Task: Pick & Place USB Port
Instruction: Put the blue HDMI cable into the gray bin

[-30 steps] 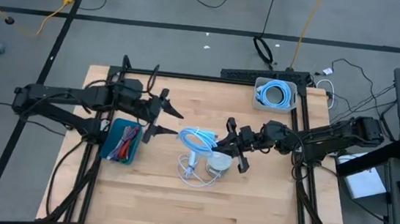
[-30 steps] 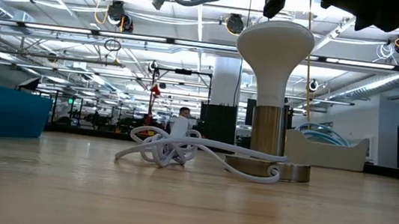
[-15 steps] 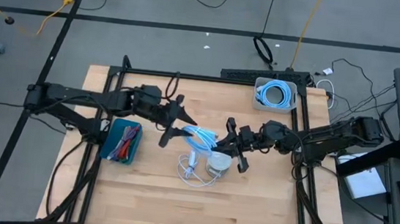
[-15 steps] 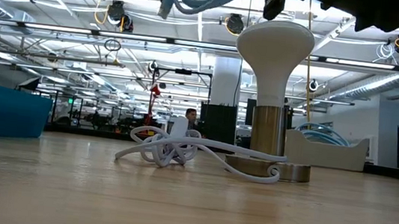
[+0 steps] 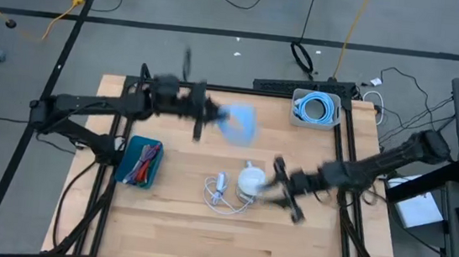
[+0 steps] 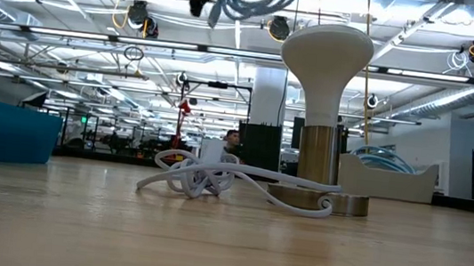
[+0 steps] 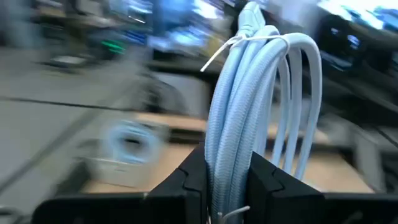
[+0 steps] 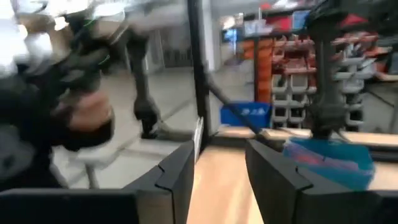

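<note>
Blue cable coil [image 7: 261, 106], one, left gripper [image 7: 217, 180] clamped

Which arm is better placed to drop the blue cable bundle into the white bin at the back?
Left. The left gripper is clamped on the light blue cable bundle and sits nearer the white bin. The right gripper is open, holding nothing, down by the lamp.

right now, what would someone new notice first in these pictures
The light blue cable bundle stands out, clamped in the left end effector and carried above the far middle of the table. Next comes the white mushroom-shaped lamp near the table's middle, its white cord tangled beside it. The right end effector hangs open and empty beside the lamp.
</note>
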`<move>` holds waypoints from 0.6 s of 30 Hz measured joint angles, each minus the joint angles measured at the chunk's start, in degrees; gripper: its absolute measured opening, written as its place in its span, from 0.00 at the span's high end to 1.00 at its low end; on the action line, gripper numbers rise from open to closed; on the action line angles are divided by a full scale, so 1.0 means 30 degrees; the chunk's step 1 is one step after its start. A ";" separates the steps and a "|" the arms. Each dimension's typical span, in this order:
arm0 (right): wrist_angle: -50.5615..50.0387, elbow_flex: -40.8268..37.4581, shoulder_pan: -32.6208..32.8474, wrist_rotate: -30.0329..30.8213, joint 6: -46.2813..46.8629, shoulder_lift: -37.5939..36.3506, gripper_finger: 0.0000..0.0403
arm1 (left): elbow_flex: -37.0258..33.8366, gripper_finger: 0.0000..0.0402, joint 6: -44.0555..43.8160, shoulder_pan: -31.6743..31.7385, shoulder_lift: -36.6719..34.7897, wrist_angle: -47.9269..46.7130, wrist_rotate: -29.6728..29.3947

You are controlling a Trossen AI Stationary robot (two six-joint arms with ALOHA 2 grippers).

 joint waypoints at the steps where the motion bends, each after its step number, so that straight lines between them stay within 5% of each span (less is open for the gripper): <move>1: -0.0765 -0.0011 0.0799 0.0787 -0.0264 -0.0278 0.66 | 0.0001 0.87 -0.0567 0.0732 0.0085 0.0565 -0.0180; 9: -0.1316 -0.0029 0.5814 0.9545 -0.2738 -0.0520 0.67 | 0.3368 0.87 -0.3835 0.4278 0.5682 0.2769 0.4787; 14: -0.2915 -0.0022 0.7019 1.3478 -0.2216 -0.0482 0.66 | 1.0277 0.87 -0.3458 0.3402 1.1044 -0.0676 0.6746; 18: -0.3927 -0.0055 0.7609 1.5557 -0.1426 -0.0469 0.66 | 1.6876 0.87 0.0005 0.2588 1.4789 -0.6268 0.5745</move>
